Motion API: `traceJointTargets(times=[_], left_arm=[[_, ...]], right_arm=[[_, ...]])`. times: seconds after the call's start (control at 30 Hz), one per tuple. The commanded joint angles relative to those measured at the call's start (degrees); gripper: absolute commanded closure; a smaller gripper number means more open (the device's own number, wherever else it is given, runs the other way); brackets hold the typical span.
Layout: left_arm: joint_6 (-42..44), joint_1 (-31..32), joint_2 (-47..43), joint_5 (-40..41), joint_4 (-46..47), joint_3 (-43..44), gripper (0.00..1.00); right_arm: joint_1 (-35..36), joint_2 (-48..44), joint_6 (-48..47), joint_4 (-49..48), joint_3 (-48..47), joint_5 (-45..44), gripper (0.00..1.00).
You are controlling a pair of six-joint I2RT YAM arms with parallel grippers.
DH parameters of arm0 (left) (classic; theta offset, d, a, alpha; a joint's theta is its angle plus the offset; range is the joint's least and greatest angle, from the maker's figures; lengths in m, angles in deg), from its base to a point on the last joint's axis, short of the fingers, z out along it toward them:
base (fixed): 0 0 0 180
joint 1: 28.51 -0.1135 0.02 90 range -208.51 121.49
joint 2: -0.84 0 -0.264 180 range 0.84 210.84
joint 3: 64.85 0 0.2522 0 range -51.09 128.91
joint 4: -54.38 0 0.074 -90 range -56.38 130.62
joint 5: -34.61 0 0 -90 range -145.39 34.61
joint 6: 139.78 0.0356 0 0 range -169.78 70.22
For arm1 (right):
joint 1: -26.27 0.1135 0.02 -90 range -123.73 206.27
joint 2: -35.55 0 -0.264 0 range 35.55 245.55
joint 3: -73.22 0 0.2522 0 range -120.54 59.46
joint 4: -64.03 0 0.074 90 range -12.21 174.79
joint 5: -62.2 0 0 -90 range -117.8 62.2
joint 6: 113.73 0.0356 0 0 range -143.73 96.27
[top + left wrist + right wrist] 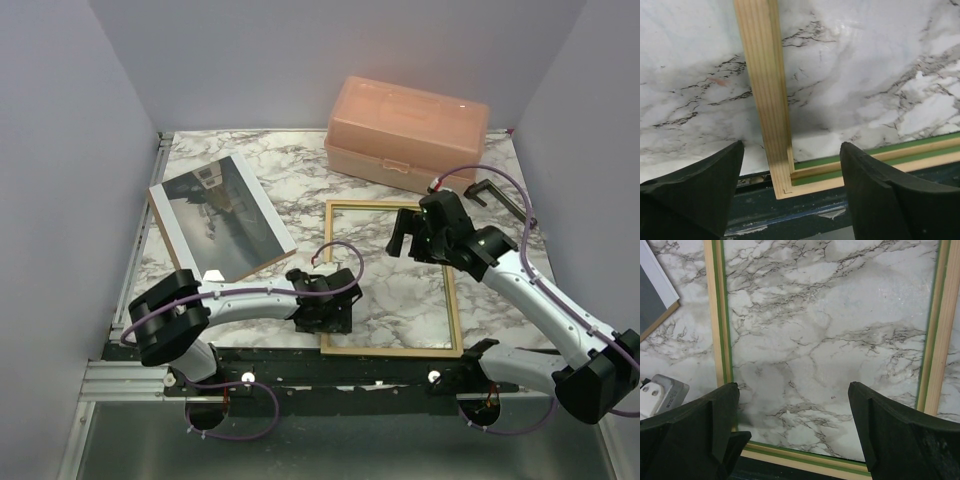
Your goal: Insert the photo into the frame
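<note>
The frame (392, 350) lies flat on the marble table with its pale wood back up; green shows along its inner edge. My left gripper (325, 312) is open and low over the frame's near left corner. In the left wrist view that corner (782, 175) lies between the gripper's (791, 147) spread fingers, apart from both. My right gripper (405, 232) is open and empty above the frame's far right part. In its wrist view the gripper (794, 387) looks down on the frame (715, 315). The photo (222, 212) lies picture up on a brown panel at the back left; its corner shows in the right wrist view (650, 295).
A peach plastic box (405, 132) stands at the back, just beyond the frame. A black bracket (497, 196) lies at the right edge. The dark rail (790, 215) of the table's near edge runs just under the frame's near side. Walls close in left and right.
</note>
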Motion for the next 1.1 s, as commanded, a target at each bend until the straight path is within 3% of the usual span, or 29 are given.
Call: traceJointTargets(times=[0.0, 0.23, 0.43, 0.67, 0.83, 1.07], left_arm=[[2.4, -0.8, -5.2, -3.1, 4.8, -1.7, 0.17], [6.0, -7.3, -13.3, -9.9, 16.2, -7.9, 0.09], [8.5, -16.7, -23.0, -14.2, 21.3, -15.9, 0.06], [13.6, -32.7, -36.6, -17.7, 15.6, -23.3, 0.04], [19.0, -45.1, -44.5, -16.3, 6.3, -23.3, 0.05], [23.0, -53.2, -45.9, -12.1, -2.4, -18.1, 0.07]], right_arm=[[-0.3, -0.7, 0.1, -3.8, 2.6, 3.4, 0.00], [-0.3, -2.0, 0.3, -12.3, 7.0, 9.2, 0.00], [-0.3, 3.8, 0.8, -16.8, 6.8, 20.0, 0.00], [-0.1, 13.8, 1.3, -22.5, 3.0, 28.2, 0.00], [1.1, 20.3, 2.3, -25.1, -1.5, 30.5, 0.00], [3.2, 31.3, 3.1, -28.4, -9.5, 32.0, 0.00]])
